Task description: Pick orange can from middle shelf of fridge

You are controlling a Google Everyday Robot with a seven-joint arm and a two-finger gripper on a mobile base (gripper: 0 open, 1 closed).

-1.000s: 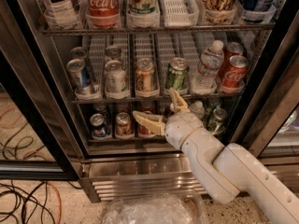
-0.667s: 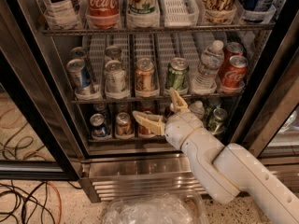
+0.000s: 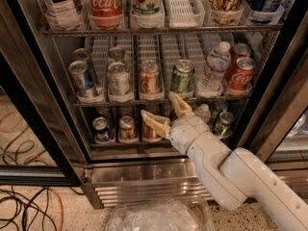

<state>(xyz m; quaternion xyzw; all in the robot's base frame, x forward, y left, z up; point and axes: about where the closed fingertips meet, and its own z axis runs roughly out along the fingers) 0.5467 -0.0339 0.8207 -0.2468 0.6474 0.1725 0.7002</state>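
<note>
Orange can (image 3: 150, 77), mid-frame, is not yet held; the empty gripper (image 3: 166, 115), spread wide just below it, should be raised straight.

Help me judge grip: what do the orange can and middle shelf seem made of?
Orange can: likely metal, with a glossy printed body and silvery top. Middle shelf: seemingly metal wire with white plastic lane guides. The gripper, fingers open, sits at the shelf's front edge.

The speckled floor (image 3: 72, 218) runs along the bottom of the frame — tangled cables (image 3: 19, 208) lower left, crumpled clear plastic (image 3: 154, 218) bottom centre. My gripper (image 3: 167, 115) hangs mid-frame, fingers spread.
</note>
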